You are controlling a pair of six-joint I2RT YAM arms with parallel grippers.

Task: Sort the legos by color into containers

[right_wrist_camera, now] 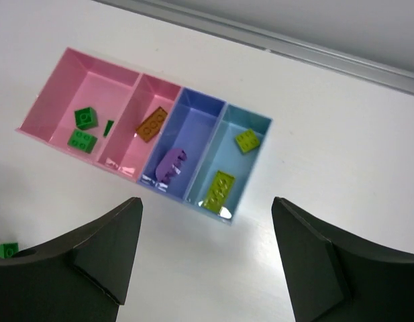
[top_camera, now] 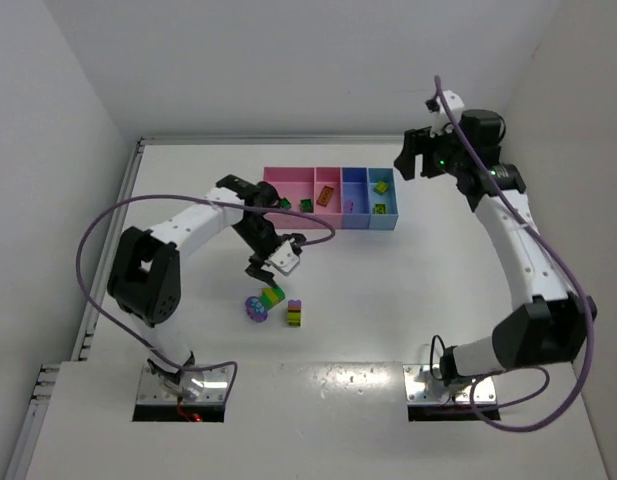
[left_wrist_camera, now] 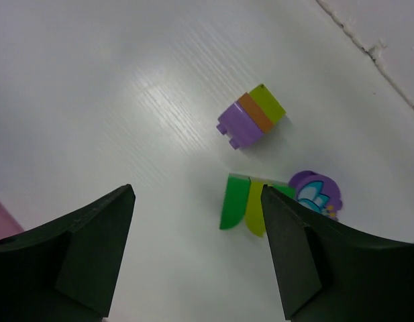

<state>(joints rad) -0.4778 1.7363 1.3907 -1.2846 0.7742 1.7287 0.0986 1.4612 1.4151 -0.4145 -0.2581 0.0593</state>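
Legos: lying partly sorted in the tray, partly loose on the table. Already sitting in the tray: green bricks in the wide pink compartment, an orange brick in the narrow pink one, a purple piece in the purple-blue one, lime bricks in the light blue one. Lying loose, per the left wrist view: a green-and-yellow piece, a purple-orange-lime strip near it at 12 o'clock, a round purple piece just beside it at 3 o'clock, partly hidden by the finger. Left gripper: hovering above the table with jaws spread wide, gripping nothing. Right gripper: hanging by the tray's far right corner, likewise spread and empty, well apart from the loose pieces. Deciding relation: green-and-yellow piece lying at 3 o'clock from the left gripper's midpoint, off-centre and close against the right-hand finger, long axis running 9 to 3 o'clock, thus presenting its length to the closing line. Judging the left arm much the nearer for this pick. Probably calling for a slight shift toward 3 o'clock to centre the piece before descending. Risking otherwise a finger landing on the piece or nudging the round purple piece.
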